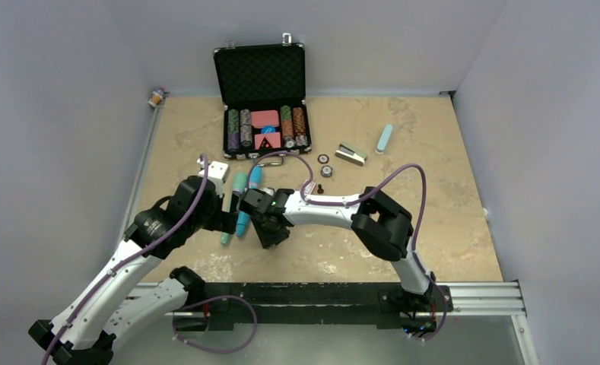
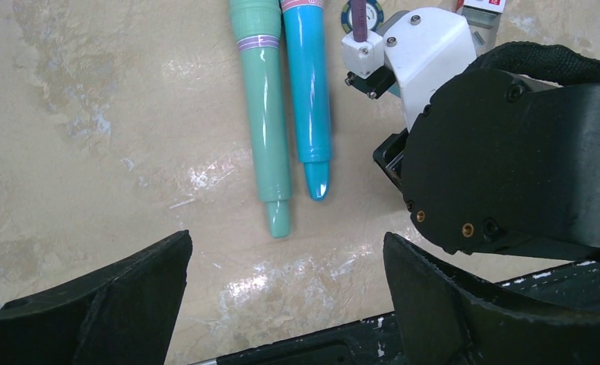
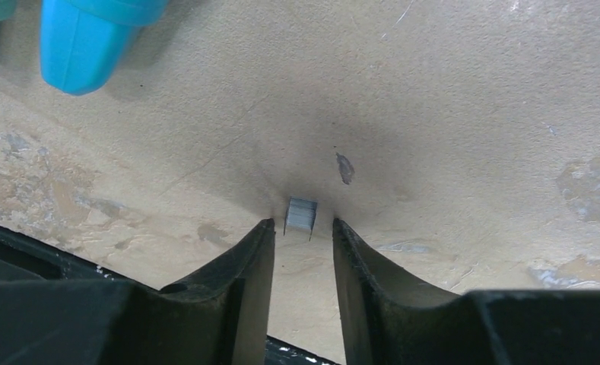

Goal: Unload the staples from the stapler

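The staples [image 3: 301, 214], a tiny silver-grey strip, lie on the tan table just past my right gripper's tips. My right gripper [image 3: 303, 226] is low over the table, its jaws a little apart with a gap showing on each side of the strip. In the top view the right gripper [image 1: 272, 236] points down near the table's middle. A small silver stapler [image 1: 350, 153] lies at the back right, far from both grippers. My left gripper [image 2: 285, 258] is wide open and empty, just short of the pen tips; it also shows in the top view [image 1: 230, 218].
A green pen [image 2: 266, 129] and a blue pen [image 2: 308, 91] lie side by side between the grippers. The right arm's wrist [image 2: 509, 152] is close beside the left gripper. An open poker-chip case [image 1: 262, 99], loose chips [image 1: 324, 160], a white box [image 1: 217, 169] and a light-blue tube [image 1: 385, 138] lie farther back.
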`<act>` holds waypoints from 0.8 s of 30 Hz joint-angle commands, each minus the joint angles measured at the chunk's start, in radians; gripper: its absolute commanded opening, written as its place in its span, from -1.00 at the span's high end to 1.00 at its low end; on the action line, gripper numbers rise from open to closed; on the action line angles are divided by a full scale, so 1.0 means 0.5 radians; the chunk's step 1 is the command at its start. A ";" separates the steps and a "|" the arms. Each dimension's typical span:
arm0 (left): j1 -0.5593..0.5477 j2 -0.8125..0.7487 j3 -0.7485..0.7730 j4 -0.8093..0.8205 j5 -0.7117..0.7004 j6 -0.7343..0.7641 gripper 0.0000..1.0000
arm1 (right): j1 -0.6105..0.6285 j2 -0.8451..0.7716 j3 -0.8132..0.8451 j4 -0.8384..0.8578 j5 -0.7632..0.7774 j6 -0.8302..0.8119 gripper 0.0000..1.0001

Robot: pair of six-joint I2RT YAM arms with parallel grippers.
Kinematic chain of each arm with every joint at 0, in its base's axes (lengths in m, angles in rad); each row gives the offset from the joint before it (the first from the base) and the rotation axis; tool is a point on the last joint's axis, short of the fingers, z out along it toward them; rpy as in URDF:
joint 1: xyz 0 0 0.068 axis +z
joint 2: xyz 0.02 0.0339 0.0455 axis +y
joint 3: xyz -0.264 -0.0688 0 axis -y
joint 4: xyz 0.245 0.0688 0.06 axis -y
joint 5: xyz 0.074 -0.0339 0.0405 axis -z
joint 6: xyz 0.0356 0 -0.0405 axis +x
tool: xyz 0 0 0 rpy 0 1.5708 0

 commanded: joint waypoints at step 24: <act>0.011 -0.018 0.002 0.003 -0.065 -0.037 -0.98 | 0.007 0.029 0.061 -0.084 0.059 -0.089 0.84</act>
